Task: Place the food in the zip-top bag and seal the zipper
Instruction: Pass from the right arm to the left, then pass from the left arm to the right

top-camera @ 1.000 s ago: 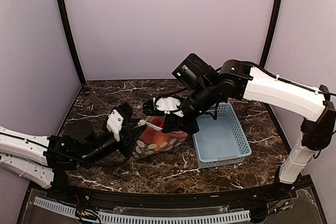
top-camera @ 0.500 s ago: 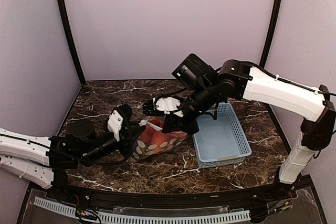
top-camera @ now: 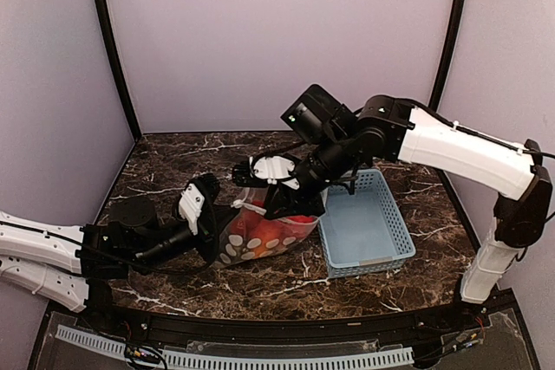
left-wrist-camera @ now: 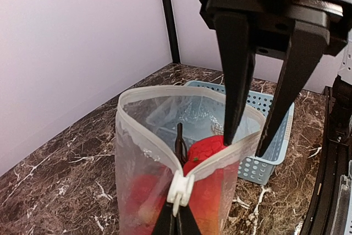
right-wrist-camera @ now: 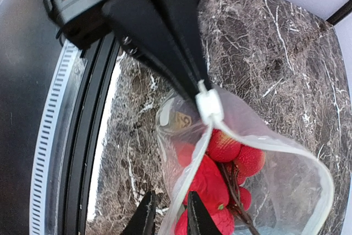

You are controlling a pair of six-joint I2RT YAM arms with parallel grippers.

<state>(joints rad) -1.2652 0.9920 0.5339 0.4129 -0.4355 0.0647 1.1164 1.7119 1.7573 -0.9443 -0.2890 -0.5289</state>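
Observation:
The zip-top bag (top-camera: pixel 264 236), clear with white dots, stands on the dark marble with its mouth wide open. Red round food (left-wrist-camera: pixel 206 147) fills its bottom, and a dark stem sticks up among the pieces. My left gripper (left-wrist-camera: pixel 176 225) is shut on the zipper's small white slider (left-wrist-camera: pixel 180 190) at the near end of the mouth. My right gripper (right-wrist-camera: pixel 169 216) hangs over the front rim. Its jaws are slightly apart, one finger inside the bag and one outside, with the rim between them. The top view shows the left gripper (top-camera: pixel 227 207) at one end of the mouth and the right gripper (top-camera: pixel 282 205) partway along its front rim.
A light-blue slotted basket (top-camera: pixel 368 236) sits just right of the bag, touching or nearly touching it. The black rail and white slotted strip (right-wrist-camera: pixel 55 152) run along the table's near edge. Purple walls close in the back and sides.
My left jaws have closed onto the slider. My right jaws, shut before, have parted a little around the bag's rim. The bag now stands a bit fuller and more upright.

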